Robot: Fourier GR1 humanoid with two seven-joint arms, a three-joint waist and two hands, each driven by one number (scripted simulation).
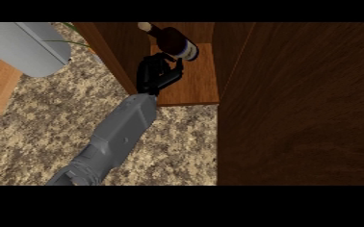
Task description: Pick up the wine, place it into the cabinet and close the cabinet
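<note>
Left hand (155, 75) seen inside open cabinet (195, 84), above shelf, fingers relaxed and open, nothing held; fingertips just beside wine bottle (173, 41), contact cannot be told. Bottle dark, pale cap, tilted, placed at back of cabinet shelf; white label band noted near base, no writing readable. Cabinet door (292, 110), dark wood, seen open at right. Speckled counter (43, 125) below grey forearm. Grey rounded object (35, 48) at upper left
</note>
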